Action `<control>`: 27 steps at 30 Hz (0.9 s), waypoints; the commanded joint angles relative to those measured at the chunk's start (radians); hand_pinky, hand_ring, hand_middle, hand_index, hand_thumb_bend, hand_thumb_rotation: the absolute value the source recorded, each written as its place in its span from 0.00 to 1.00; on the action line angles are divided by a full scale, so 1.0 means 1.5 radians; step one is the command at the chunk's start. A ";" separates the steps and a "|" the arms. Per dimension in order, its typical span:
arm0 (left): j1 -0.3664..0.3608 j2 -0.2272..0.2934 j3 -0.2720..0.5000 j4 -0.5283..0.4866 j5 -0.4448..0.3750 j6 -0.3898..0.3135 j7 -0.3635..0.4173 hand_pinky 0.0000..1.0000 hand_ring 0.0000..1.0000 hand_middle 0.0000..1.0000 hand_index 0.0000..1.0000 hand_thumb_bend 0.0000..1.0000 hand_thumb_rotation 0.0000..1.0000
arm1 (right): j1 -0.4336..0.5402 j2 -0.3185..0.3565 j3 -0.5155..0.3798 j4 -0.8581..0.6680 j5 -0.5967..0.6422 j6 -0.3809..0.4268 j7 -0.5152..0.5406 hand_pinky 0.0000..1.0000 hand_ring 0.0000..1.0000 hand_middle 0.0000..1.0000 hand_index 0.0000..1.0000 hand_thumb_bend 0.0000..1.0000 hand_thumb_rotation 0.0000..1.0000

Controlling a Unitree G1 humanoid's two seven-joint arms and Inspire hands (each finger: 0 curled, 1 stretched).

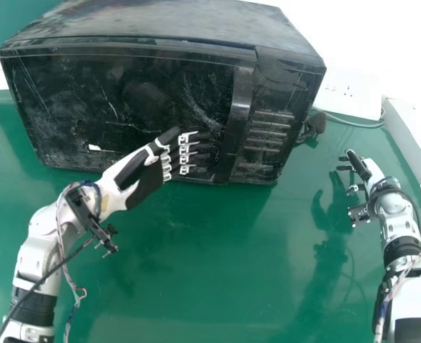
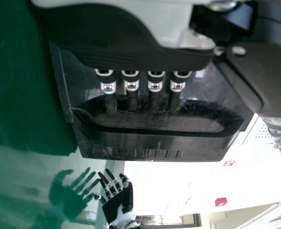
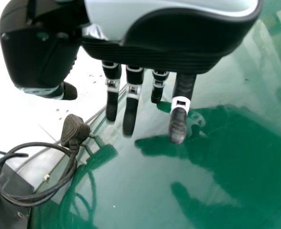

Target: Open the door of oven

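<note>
Two hands in the head view: the left is near the centre, towards nine o'clock, its straight fingers set slightly apart and pointing at the handle; the right is at three o'clock, well apart from the oven. The oven sits on the table from ten to one o'clock, door shut and facing the robot. The handle runs upright beside the panel.

Left wrist view: the straight fingertips lie over or beside the handle's hollow; whether they touch it, I cannot tell. The place to hook is the handle's inner edge, around mid-height. The door should feel stiff at the catch, then swing lightly — a hard tug could drag the whole oven over the glossy table. Its face looks hard and slick, so flat fingers would probably slide off.

Right wrist view: straight fingers, loosely spread, pinching nothing — near a plug and its cord.
</note>
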 commanded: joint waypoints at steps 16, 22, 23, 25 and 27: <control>0.003 -0.022 -0.012 -0.016 0.017 -0.016 0.035 0.88 1.00 1.00 1.00 1.00 0.93 | 0.069 0.048 0.026 0.048 -0.025 0.064 0.040 0.67 0.73 0.75 0.83 0.52 0.46; 0.000 -0.019 -0.018 -0.012 0.032 -0.029 0.040 0.87 1.00 1.00 1.00 1.00 0.94 | 0.068 0.053 0.021 0.048 -0.022 0.068 0.030 0.59 0.66 0.71 0.82 0.54 0.39; 0.000 -0.019 -0.018 -0.009 0.031 -0.034 0.035 0.87 1.00 1.00 1.00 1.00 0.94 | 0.069 0.053 0.029 0.048 -0.031 0.063 0.027 0.60 0.66 0.69 0.82 0.54 0.43; 0.002 -0.021 -0.019 -0.008 0.031 -0.039 0.031 0.86 1.00 1.00 1.00 1.00 0.94 | 0.068 0.054 0.024 0.048 -0.027 0.066 0.020 0.62 0.67 0.70 0.81 0.56 0.42; 0.004 -0.023 -0.021 -0.011 0.033 -0.043 0.034 0.86 1.00 1.00 1.00 1.00 0.94 | 0.069 0.052 0.040 0.047 -0.041 0.058 0.033 0.60 0.65 0.70 0.81 0.53 0.44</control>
